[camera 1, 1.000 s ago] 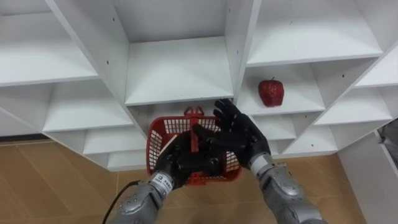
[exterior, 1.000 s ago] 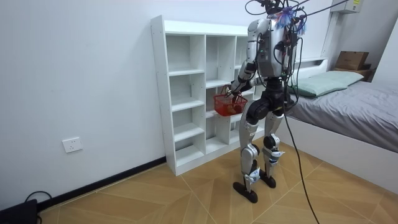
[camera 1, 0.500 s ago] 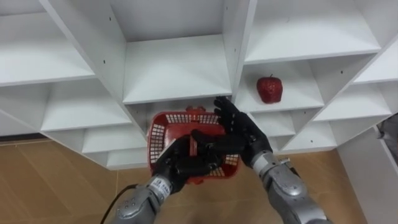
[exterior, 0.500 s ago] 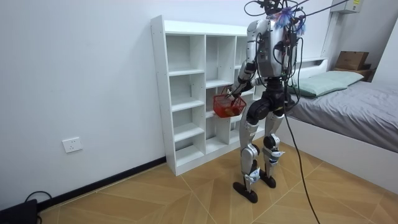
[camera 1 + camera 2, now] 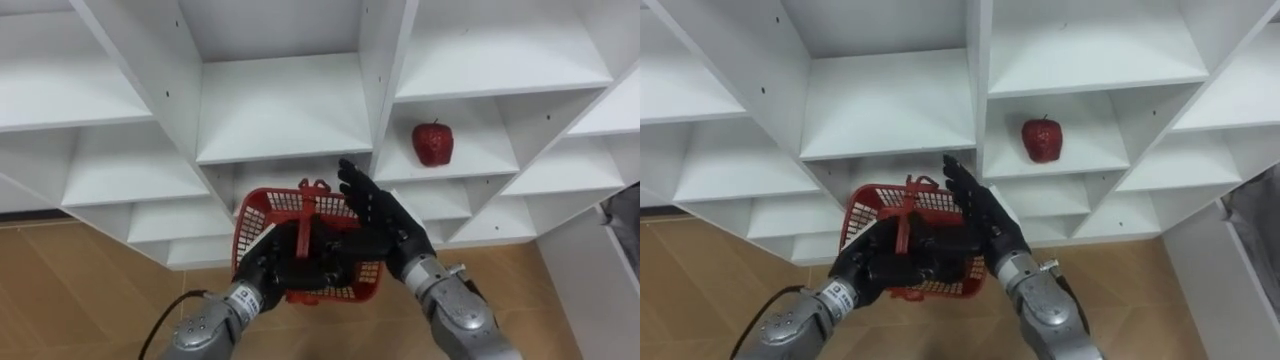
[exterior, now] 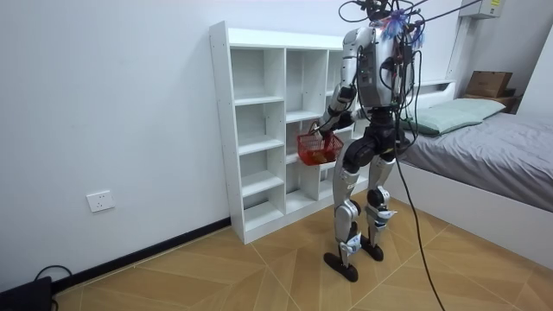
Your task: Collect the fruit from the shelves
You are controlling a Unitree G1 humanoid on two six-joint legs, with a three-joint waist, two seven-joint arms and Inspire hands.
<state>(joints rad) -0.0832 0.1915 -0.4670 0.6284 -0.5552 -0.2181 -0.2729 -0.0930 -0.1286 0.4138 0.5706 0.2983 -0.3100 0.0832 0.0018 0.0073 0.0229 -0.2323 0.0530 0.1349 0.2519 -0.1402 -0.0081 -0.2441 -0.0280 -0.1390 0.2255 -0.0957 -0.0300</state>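
White closet shelving [image 5: 280, 110] faces me; the apple [image 5: 432, 143] waits uncollected near its shelf's left edge. My left hand [image 5: 280, 265] clamps the red basket [image 5: 262, 205] by its handle, and my right hand [image 5: 385, 225] hovers over it, fingers straight.

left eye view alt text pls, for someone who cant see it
The robot's left hand holds a red basket by its handle in front of a white closet, with the right hand open at the basket's right side. A red apple sits in the closet, up to the right.
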